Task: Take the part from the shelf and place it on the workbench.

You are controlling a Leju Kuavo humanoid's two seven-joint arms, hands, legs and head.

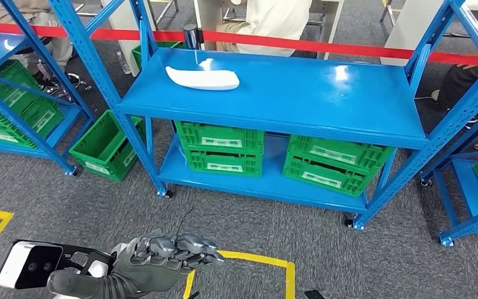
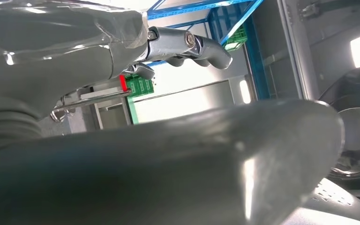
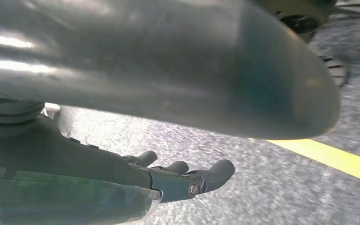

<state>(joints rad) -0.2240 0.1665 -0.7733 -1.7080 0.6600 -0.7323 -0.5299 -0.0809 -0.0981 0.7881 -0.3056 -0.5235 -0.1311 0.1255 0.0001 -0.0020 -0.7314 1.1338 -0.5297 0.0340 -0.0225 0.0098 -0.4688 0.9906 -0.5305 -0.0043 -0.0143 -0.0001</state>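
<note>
**While the part sits untouched on the shelf: approach step, nothing grasped yet**

Since the white part [image 1: 202, 78] lies flat on the top deck of the blue shelf [image 1: 323, 99], toward its rear left corner and well apart from both hands, I read this as the reach-in stage. No workbench visible from the head camera, so placement is a later problem.

Left hand [image 1: 162, 255]: low in the head view, over the grey floor near the yellow tape line [image 1: 255, 258], well short of the shelf. Fingers [image 2: 187, 44] extended and slightly curled, apart from the thumb, nothing between them. Released, empty, touching nothing.

Right hand [image 3: 178, 176]: wrist view looks down at carpet and a yellow line. Fingers stretched out loosely, thumb clear of them, nothing held. Also released.

Next move, my call:
- close the gap to the shelf first; the part looks out of arm's reach from here
- raise the left hand to deck height, come in over the front edge
- part is long, shallow and smooth with a curved skin, so grip across the narrow width, near the middle, to stop it pivoting

Risks: slippery glossy surface; the shelf's diagonal brace stands close to the left-hand approach path. Green crates [image 1: 224, 149] on the lower deck are not in the way.
</note>
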